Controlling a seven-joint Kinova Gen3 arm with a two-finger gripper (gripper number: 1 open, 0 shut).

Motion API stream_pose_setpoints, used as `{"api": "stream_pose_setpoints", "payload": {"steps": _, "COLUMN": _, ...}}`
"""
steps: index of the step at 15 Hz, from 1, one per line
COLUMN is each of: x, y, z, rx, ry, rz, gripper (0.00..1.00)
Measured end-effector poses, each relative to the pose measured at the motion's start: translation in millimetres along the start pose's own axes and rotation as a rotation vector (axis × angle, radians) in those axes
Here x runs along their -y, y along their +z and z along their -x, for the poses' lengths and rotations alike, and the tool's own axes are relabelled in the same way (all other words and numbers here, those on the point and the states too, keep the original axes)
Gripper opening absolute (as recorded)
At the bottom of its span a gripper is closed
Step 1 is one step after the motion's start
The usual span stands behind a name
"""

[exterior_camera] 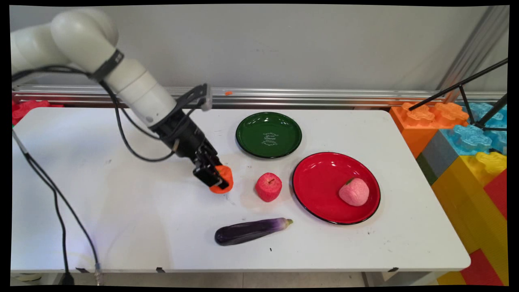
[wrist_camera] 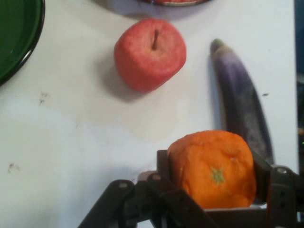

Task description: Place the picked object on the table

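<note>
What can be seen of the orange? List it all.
The orange is a bright orange toy fruit with a matte, slightly lumpy skin and a small green star-shaped stem mark on the side facing the hand camera. The black pincer is shut on it, one finger on each side. It sits low over the white table, left of the red apple; whether it touches the tabletop cannot be told.

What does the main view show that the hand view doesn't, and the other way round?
Only the main view shows the pink peach on the red plate and the colored blocks. Only the hand view shows the green star mark on the orange. Both share the orange clamped in the gripper, the red apple, the eggplant and the green plate.
</note>
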Motion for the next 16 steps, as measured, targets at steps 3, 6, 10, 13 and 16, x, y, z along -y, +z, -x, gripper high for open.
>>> {"api": "stream_pose_setpoints", "payload": {"steps": 3, "x": 3.6, "y": 16.8, "z": 14.0, "rx": 0.008, "ry": 0.020, "rz": -0.020, "gripper": 0.00}}
{"api": "stream_pose_setpoints", "payload": {"steps": 6, "x": 6.8, "y": 35.6, "z": 19.2, "rx": -0.002, "ry": 0.036, "rz": -0.045, "gripper": 0.00}}
{"api": "stream_pose_setpoints", "payload": {"steps": 10, "x": 9.0, "y": 55.9, "z": 25.5, "rx": 0.003, "ry": 0.050, "rz": -0.073, "gripper": 0.00}}
{"api": "stream_pose_setpoints", "payload": {"steps": 13, "x": 10.4, "y": 66.1, "z": 29.1, "rx": 0.004, "ry": 0.058, "rz": -0.089, "gripper": 0.00}}
{"api": "stream_pose_setpoints", "payload": {"steps": 16, "x": 10.7, "y": 72.9, "z": 29.9, "rx": -0.001, "ry": 0.070, "rz": -0.102, "gripper": 0.00}}
